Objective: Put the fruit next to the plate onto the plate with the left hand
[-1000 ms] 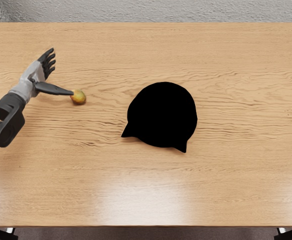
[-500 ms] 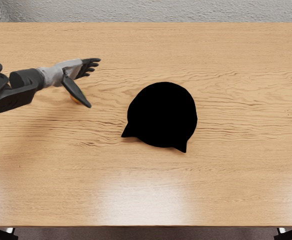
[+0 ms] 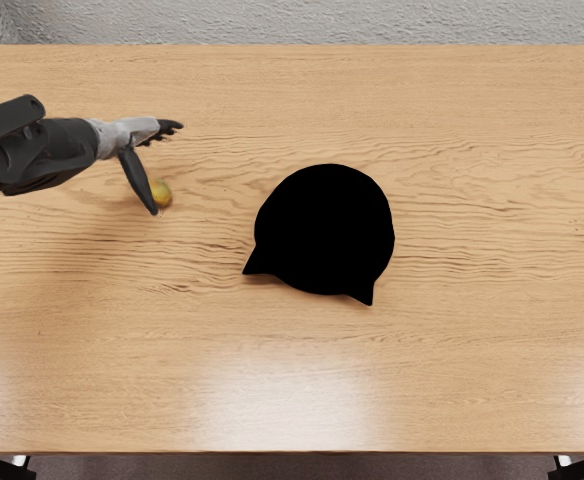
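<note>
The fruit (image 3: 162,194), small, rounded and yellowish, lay on the table (image 3: 452,120) to the left of the plate (image 3: 324,230). It was well apart from the plate, about level with the plate's upper half, with bare wood between the two. Nothing gripped the fruit, and it was not on the plate.

My left robot hand (image 3: 130,135) hung farther left of the plate than the fruit, and higher in the view. It was spread wide and held nothing. The dark fingers (image 3: 165,126) reached out straight toward the plate's side of the table, close together. The long dark thumb (image 3: 139,183) splayed away from them and slanted down toward the fruit. Its tip came in at the fruit's left edge, on the side away from the plate, and covered a sliver of it. I could not tell whether the thumb truly touched the fruit or only passed in front of it.

My arm (image 3: 32,150), grey near the wrist and dark behind, ran off the picture's left edge, farthest of all from the plate.

The plate showed as a flat black shape near the middle of the table, round with two small points at its lower edge.
</note>
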Controlling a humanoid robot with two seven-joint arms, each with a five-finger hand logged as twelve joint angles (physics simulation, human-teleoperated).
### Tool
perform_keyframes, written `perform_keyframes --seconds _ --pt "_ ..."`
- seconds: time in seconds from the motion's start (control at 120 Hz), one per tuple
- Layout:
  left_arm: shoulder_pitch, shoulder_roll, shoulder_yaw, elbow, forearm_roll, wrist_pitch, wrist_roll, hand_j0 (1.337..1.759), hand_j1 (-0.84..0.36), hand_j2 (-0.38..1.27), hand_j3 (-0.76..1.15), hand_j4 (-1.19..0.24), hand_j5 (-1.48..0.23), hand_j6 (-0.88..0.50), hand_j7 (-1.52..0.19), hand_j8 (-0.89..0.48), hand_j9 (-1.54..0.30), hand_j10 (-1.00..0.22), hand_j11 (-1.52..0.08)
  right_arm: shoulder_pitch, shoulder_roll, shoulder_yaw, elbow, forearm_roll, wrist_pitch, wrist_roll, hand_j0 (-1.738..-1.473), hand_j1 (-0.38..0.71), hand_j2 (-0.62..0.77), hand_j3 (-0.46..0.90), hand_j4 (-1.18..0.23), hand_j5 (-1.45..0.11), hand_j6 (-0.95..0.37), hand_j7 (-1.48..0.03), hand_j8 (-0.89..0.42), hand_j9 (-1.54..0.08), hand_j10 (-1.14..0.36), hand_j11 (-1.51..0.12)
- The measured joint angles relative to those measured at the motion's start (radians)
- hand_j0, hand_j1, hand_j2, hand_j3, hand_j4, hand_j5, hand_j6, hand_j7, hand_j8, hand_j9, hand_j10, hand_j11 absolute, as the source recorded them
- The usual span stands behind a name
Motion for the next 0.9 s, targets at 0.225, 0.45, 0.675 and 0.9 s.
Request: perform_keyframes --seconds 0.225,0.45,0.675,0.9 --pt "0.007 -0.042 0.013 0.030 0.048 0.082 0.100 1.658 0.24 0.02 0.00 -0.10 -0.12 -0.10 -0.12 -0.10 -0.12 -0.10 -0.12 0.000 0.000 0.000 0.000 0.000 0.000 0.000 -1.658 -0.35 0.00 0.00 0.00 0.00 0.00 0.00 0.00 0.00 0.00 0.00" --pt "0.015 -0.082 0.014 0.028 0.059 0.085 0.153 1.658 0.10 0.04 0.00 -0.21 -0.28 -0.21 -0.28 -0.21 -0.28 -0.21 -0.28 0.000 0.000 0.000 0.000 0.000 0.000 0.000 -1.658 -0.35 0.00 0.00 0.00 0.00 0.00 0.00 0.00 0.00 0.00 0.00" --pt "0.028 -0.089 0.016 0.031 0.064 0.084 0.182 1.658 -0.04 0.07 0.00 -0.33 -0.43 -0.33 -0.43 -0.33 -0.43 -0.33 -0.43 0.000 0.000 0.000 0.000 0.000 0.000 0.000 -1.658 -0.35 0.00 0.00 0.00 0.00 0.00 0.00 0.00 0.00 0.00 0.00" --pt "0.032 -0.087 0.013 0.033 0.067 0.084 0.190 1.657 -0.15 0.06 0.00 -0.43 -0.55 -0.43 -0.55 -0.30 -0.54 -0.43 -0.56 0.000 0.000 0.000 0.000 0.000 0.000 0.000 -1.658 -0.35 0.00 0.00 0.00 0.00 0.00 0.00 0.00 0.00 0.00 0.00"
